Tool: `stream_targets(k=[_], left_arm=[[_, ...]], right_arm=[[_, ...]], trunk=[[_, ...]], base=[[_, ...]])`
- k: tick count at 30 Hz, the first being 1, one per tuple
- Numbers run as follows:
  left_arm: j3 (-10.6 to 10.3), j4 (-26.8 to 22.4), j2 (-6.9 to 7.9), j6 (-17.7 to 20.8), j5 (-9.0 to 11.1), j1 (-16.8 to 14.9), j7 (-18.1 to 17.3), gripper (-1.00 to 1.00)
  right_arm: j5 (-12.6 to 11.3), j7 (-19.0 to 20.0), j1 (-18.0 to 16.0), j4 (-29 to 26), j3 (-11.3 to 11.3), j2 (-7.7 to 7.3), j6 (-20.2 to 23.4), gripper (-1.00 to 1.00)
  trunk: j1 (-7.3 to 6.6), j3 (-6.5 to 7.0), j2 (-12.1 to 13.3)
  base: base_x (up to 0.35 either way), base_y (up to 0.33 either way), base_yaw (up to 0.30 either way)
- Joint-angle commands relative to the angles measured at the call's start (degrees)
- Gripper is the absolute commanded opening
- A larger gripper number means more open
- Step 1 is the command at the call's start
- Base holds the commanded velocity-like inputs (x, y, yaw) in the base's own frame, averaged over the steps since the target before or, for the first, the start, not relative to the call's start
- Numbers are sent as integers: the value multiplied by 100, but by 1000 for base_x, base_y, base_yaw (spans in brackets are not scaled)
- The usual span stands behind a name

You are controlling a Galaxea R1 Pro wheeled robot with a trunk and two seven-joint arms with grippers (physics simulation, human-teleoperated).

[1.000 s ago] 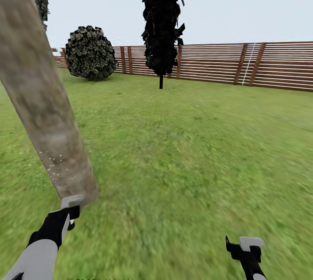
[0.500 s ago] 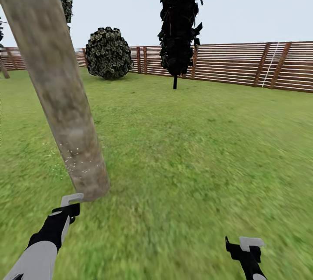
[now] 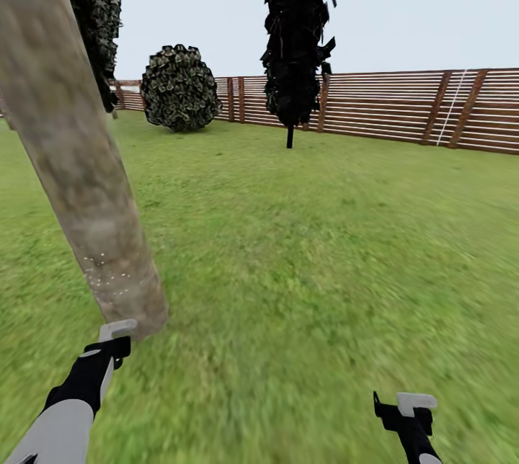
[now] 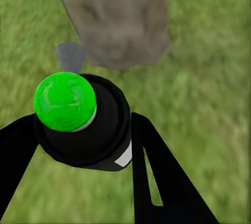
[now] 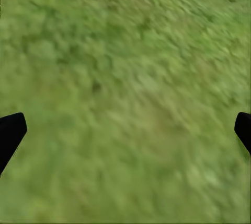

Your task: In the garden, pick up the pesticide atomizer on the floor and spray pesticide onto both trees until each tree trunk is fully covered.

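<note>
Already the left gripper [image 4: 86,145] is clamped on the pesticide atomizer [image 4: 83,122], so the pickup looks done; by the pictures, spraying of this tree trunk [image 3: 72,140] is under way but far from finished. A scatter of whitish pesticide specks [image 3: 104,269] shows only low on the trunk, near its foot, while the long stretch above them is bare; nothing here tells whether the second tree has been treated. The atomizer sits just short of the trunk's base, the left gripper's pale grey piece nearly touching the bark in the head view. From the left wrist camera it appears as a dark, rounded bottle with a bright green disc facing the lens and a small pale label patch at one side, black fingers [image 4: 157,177] on either flank. The trunk is thick, leaning, mottled grey-brown. Well to the trunk's right over the lawn [image 3: 324,255], the right gripper [image 5: 125,130] holds nothing, its fingers spread wide.
</note>
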Motion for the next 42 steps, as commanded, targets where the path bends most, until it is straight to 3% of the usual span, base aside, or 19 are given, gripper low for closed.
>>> stream_targets(k=[1, 5, 7, 26, 40, 42], left_arm=[[24, -13, -3, 40, -44, -6, -26, -100], [1, -33, 14, 636, -37, -6, -31, -100], [-16, -40, 17, 729, -42, -6, -31, -100], [-27, -45, 8, 729, -35, -6, -23, -100], [15, -61, 11, 729, -41, -6, -18, -100], [13, -280, 1, 749, -50, -3, -22, -100]], right_arm=[[61, -33, -4, 8, -25, 0, -15, 100], [61, -33, -7, 8, -24, 7, -15, 100], [61, -33, -6, 8, -24, 8, -15, 100], [61, -33, -4, 8, -24, 8, -15, 100], [61, -33, -4, 13, -24, 16, -15, 100], [61, -33, -4, 65, -25, 14, -15, 100]], trunk=[[1, -5, -2], [1, -5, -2], [1, -5, -2], [1, -5, -2], [1, -5, -2], [1, -5, -2]], base=[[240, -177, 202], [242, -174, 262], [212, -197, 275], [36, -270, 58], [118, -238, 229], [-45, -275, 24]])
